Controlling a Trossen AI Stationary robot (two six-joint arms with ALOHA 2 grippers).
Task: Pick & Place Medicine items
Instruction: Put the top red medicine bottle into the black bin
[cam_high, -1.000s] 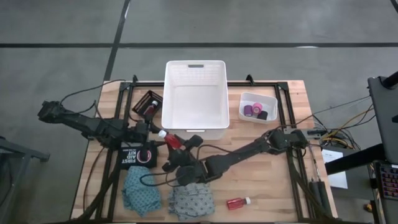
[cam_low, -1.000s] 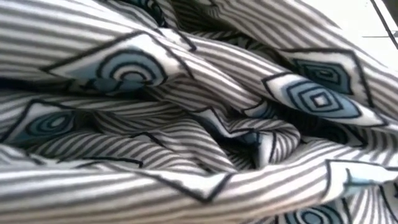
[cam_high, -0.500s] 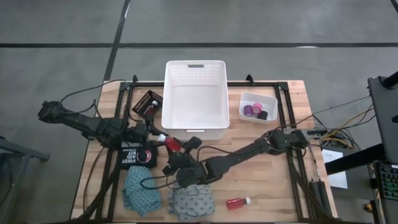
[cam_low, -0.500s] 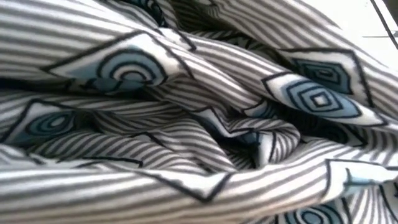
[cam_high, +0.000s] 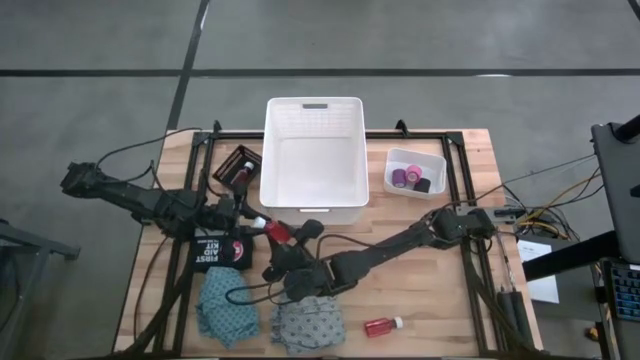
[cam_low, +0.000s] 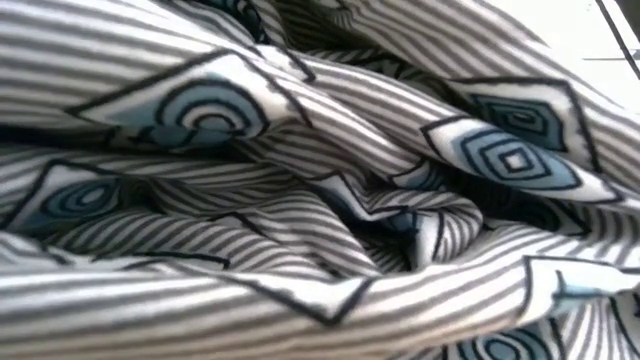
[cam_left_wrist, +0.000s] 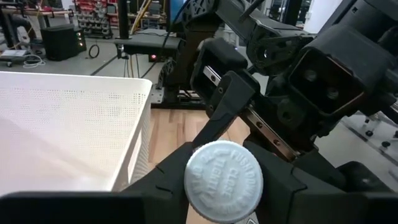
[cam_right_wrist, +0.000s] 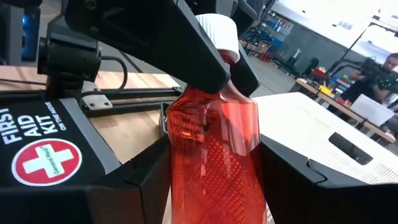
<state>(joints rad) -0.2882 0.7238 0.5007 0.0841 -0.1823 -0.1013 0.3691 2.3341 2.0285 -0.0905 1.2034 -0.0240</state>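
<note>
A red bottle (cam_high: 277, 231) with a white cap (cam_left_wrist: 224, 180) hangs above the table between the white basket (cam_high: 314, 150) and the black first-aid pouch (cam_high: 222, 248). My right gripper (cam_right_wrist: 214, 186) is shut on its red body. My left gripper (cam_left_wrist: 224, 193), reaching in from the table's left, is shut on the cap end. A second red bottle (cam_high: 383, 325) lies on its side near the front edge. A third (cam_high: 243, 172) lies in a black tray. The rolls sit in a small clear bin (cam_high: 415, 172). The teal cloth (cam_high: 225, 305) and the grey cloth (cam_high: 308, 325) lie crumpled at the front. My left gripper pinches the bottle's white cap (cam_left_wrist: 205, 155) by its round side between its two fingers. The fingers come level from the table's left, and the cap's top faces back along them. My right gripper pinches the red body (cam_right_wrist: 214, 143) between its two fingers (cam_right_wrist: 298, 180), which lie along the bottle. They come roughly level from the near right. The bottle is lifted clear, about level, with its cap end pointing at my left gripper.
The grey striped cloth (cam_low: 320, 180) fills the whole low view. The white basket's wall (cam_left_wrist: 74, 130) stands close on the far side of both grippers. Cables run over the table's left side. Bare wood (cam_high: 420, 290) shows at the front right.
My left gripper's fingers have drawn in onto the bottle's cap, whose end has shifted slightly toward the near edge. Both arms have kept their places.
</note>
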